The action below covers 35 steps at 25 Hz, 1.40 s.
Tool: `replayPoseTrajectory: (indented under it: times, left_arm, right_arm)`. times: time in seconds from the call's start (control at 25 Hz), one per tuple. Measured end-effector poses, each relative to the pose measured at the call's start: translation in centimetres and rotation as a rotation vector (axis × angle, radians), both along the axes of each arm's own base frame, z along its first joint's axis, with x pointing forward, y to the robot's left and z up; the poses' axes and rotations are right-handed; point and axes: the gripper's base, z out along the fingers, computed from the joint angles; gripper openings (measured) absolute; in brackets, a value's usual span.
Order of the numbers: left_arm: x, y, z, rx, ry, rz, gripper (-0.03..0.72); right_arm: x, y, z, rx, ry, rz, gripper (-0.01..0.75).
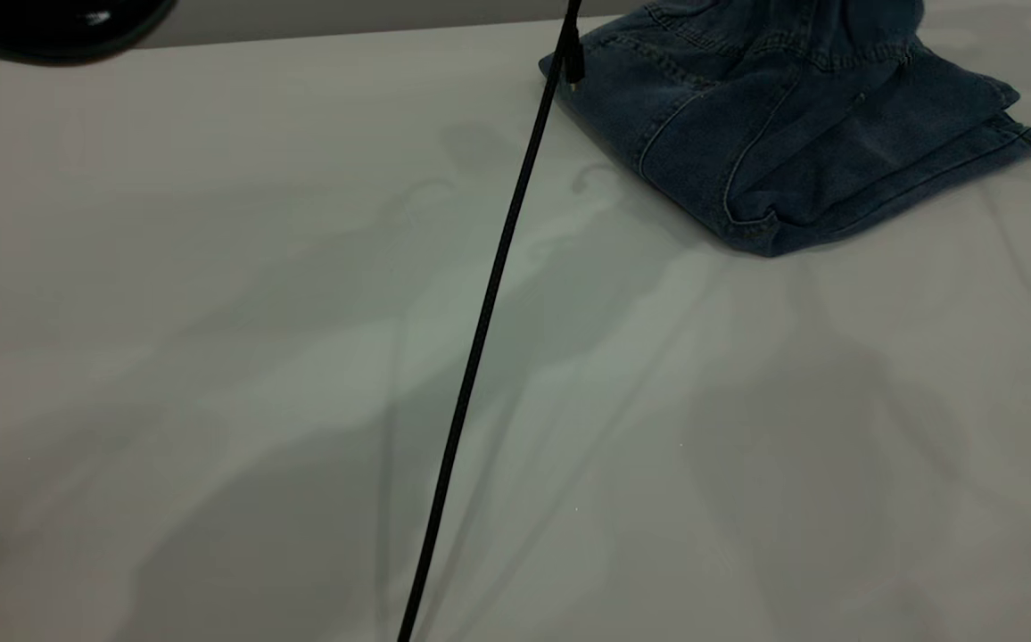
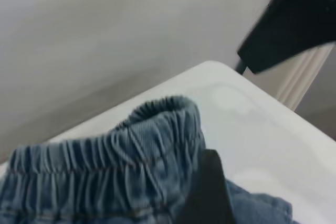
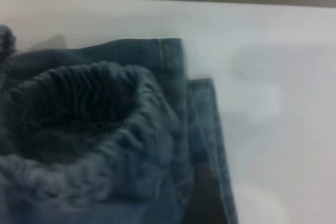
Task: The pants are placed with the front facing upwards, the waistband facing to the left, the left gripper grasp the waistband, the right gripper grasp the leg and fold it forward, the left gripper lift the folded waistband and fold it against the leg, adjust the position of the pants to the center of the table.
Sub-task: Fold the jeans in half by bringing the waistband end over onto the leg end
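Exterior view: black cable crosses before folded pants; pincer states unclear.

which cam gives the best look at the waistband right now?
Left wrist view: the waistband fills the foreground, its gathered elastic ruching plain. The right wrist view shows it bunched over the folded pants, darker. In the exterior view the pants are cut off at the top edge, so little waistband shows.
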Motion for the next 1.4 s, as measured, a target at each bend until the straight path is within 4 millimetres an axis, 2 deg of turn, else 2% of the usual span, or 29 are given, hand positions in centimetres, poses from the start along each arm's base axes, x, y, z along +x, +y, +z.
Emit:
replayPoseTrajectory:
  times: [0.36,0.52,0.64,0.8,0.96,1.08,1.2,1.32,1.4]
  left_arm:
    - [0.5,0.5,0.1,0.024,-0.007,0.074,0.531]
    - [0.9,1.0,0.0,0.029,-0.007,0.096,0.531]
    - [1.0,1.1,0.0,0.028,-0.007,0.096,0.531]
    - [0.8,0.8,0.1,0.017,-0.005,0.062,0.531]
    - [0.7,0.8,0.1,0.012,-0.004,0.049,0.531]
    - [0.8,0.9,0.2,-0.029,0.027,0.030,0.531]
    - [0.3,0.7,1.2,-0.106,0.079,-0.053,0.531]
    - [0.6,1.5,2.5,-0.141,0.116,-0.123,0.531]
    - [0.9,2.5,3.1,-0.150,0.168,-0.178,0.531]
  right_arm:
    - [-0.1,-1.3,0.3,0.055,-0.016,-0.027,0.481]
    - [-0.4,-2.3,2.3,0.053,-0.062,-0.046,0.481]
    - [-1.0,-2.7,4.8,0.049,-0.108,-0.054,0.480]
    - [-2.3,-2.5,9.7,0.083,-0.204,-0.056,0.480]
    - [-4.6,-1.2,16.1,0.157,-0.331,-0.028,0.480]
    - [-7.0,-0.2,21.0,0.205,-0.435,0.001,0.480]
    - [-10.0,0.8,25.6,0.236,-0.536,0.034,0.480]
    - [-12.6,1.6,29.0,0.253,-0.615,0.063,0.480]
    - [-13.9,2.1,30.5,0.266,-0.651,0.079,0.480]
